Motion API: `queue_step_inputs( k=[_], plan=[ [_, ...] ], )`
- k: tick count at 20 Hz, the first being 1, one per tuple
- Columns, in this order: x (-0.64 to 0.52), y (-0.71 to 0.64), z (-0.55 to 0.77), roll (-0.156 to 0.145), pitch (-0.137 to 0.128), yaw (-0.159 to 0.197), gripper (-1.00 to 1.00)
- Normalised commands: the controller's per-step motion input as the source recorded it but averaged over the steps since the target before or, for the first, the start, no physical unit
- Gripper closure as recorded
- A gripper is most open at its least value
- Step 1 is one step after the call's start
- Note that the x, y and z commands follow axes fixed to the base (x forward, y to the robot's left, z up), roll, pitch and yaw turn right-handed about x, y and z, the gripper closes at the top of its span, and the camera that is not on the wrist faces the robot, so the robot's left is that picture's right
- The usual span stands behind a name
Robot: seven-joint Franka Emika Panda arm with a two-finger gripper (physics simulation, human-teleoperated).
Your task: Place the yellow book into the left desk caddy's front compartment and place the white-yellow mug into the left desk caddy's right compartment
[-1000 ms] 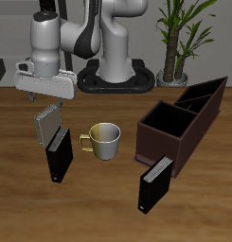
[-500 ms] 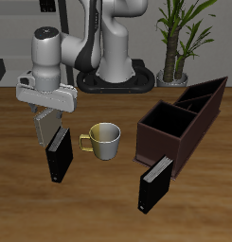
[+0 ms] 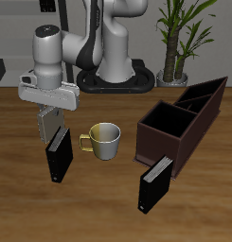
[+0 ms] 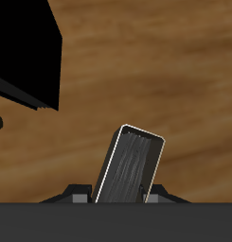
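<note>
Yellow book (image 4: 133, 166) upright between fingers (image 3: 49, 123), gripped; brown wood table (image 3: 108, 198); potted plant (image 3: 179, 33) behind.

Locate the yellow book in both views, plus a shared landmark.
Exterior view: yellow book stands upright under the hand, just behind a black book, beside the mug.
Wrist view: it rises between the fingers.
Shared landmark: the same black book.

Three books stand on the table: one yellow book (image 3: 50, 123) and two black books (image 3: 59, 155) (image 3: 153, 185). There is one white-yellow mug (image 3: 103, 140), one left desk caddy (image 3: 174, 128) and one potted plant (image 3: 174, 38).
</note>
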Motion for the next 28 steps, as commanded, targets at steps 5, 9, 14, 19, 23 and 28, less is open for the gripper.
queue_step_inputs(
  k=[5, 9, 14, 19, 23, 28],
  plan=[
    [-0.11, 0.21, 0.22, -0.008, -0.021, 0.017, 1.00],
    [-0.29, 0.35, 0.25, -0.033, -0.051, -0.011, 1.00],
    [-0.29, 0.43, 0.05, -0.007, -0.032, 0.062, 1.00],
    [-0.46, 0.67, 0.22, 0.075, -0.046, 0.033, 1.00],
    [-0.24, 0.61, 0.17, 0.082, -0.037, 0.042, 1.00],
    [-0.14, 0.62, 0.25, 0.079, -0.045, 0.036, 1.00]
  ],
)
